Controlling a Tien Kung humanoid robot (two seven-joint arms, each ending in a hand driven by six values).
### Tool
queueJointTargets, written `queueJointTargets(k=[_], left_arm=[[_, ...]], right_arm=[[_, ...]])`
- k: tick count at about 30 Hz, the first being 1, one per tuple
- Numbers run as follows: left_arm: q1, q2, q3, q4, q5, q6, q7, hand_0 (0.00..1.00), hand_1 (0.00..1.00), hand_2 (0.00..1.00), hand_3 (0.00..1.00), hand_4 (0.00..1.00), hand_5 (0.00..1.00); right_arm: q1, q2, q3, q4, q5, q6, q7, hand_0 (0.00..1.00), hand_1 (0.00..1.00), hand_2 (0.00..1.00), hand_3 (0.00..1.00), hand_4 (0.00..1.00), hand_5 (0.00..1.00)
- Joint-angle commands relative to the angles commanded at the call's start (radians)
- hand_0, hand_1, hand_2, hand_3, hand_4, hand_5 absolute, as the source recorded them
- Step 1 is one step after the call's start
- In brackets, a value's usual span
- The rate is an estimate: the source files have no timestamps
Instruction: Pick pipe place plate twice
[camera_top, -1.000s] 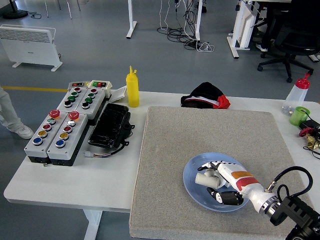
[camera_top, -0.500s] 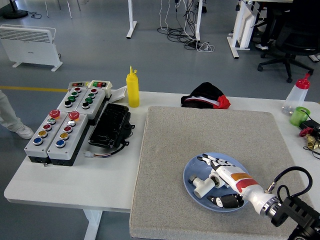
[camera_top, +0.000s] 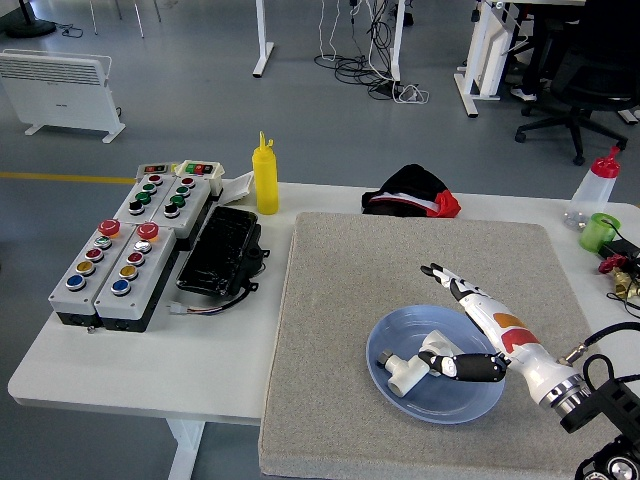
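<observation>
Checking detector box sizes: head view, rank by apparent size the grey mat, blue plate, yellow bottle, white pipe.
1. grey mat, by far the largest.
2. blue plate.
3. white pipe, lying on the plate.
4. yellow bottle, smallest, tall but narrow, and farther from the camera, so it is only roughly placed.

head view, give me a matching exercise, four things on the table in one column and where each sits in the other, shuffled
Things:
1. white pipe
2. yellow bottle
3. button boxes
4. right hand

Places:
a. on the table's left side
b. lying in the blue plate
c. open over the plate's right part
d. upright beyond the grey mat, at its far left corner

Pairs: 1-b, 2-d, 3-a, 4-c
</observation>
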Motion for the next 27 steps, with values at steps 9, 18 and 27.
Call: queueJointTargets(k=[9,18,27], left_arm=[[-0.006,0.000,0.005,0.002,-0.007,-0.003,-0.003,0.581,0.575,0.611,0.601,0.460,0.998],[-0.006,0.000,0.006,0.001,-0.004,-0.003,0.000,0.580,0.576,0.611,0.601,0.459,0.998],[0.000,0.000,0.000,0.000,0.007,-0.002,0.004,0.582,0.576,0.611,0.601,0.458,0.998]], right_arm=[[-0.025,0.018,0.127,-0.021,0.311,-0.036,0.051,0.998,0.930,0.998,0.998,0.785,0.338],[-0.050,0.032,0.225,-0.017,0.685,0.032,0.057,0.985,0.906,0.998,0.993,0.706,0.470],[-0.074,0.043,0.382,-0.056,1.056,0.089,0.014,0.902,0.845,0.954,0.908,0.662,0.516]])
